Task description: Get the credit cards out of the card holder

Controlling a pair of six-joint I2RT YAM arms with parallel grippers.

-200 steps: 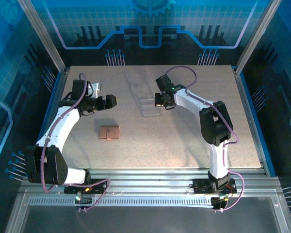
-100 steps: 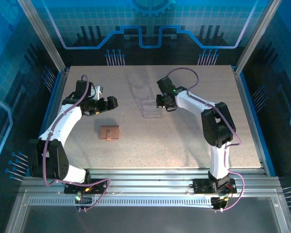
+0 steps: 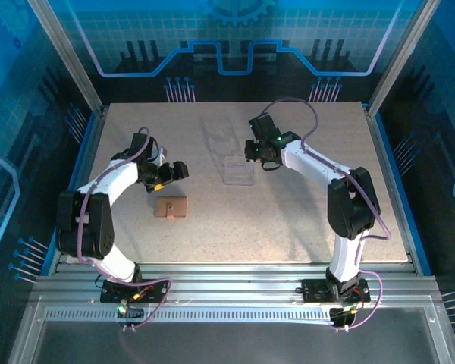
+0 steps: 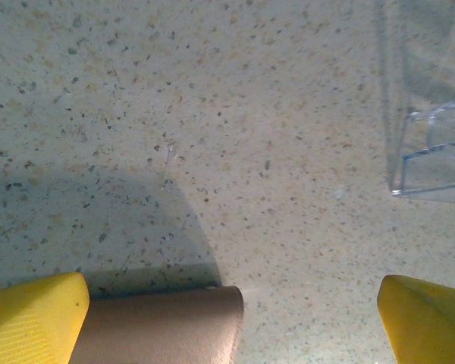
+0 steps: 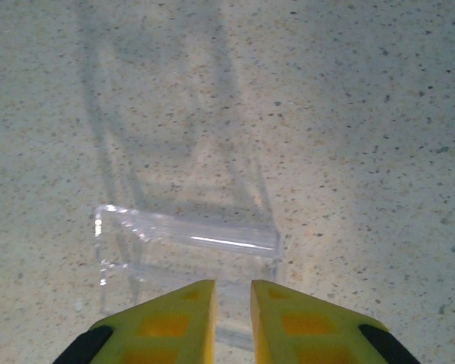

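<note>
Item: tan-brown leather bifold card holder (image 3: 171, 207), closed flat on the speckled table (image 3: 288, 220), credit cards presumably tucked inside. My left claw (image 4: 235, 307) is spread wide over its edge, placed to straddle it. My right claw (image 5: 231, 292) is a crack apart and empty, beside the clear plastic container (image 5: 189, 235).

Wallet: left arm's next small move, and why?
Likely draw the left gripper back and down over the wallet. Its jaws stand wide open, and the closed wallet lies flat on the table just short of them, not yet between the fingers.
</note>
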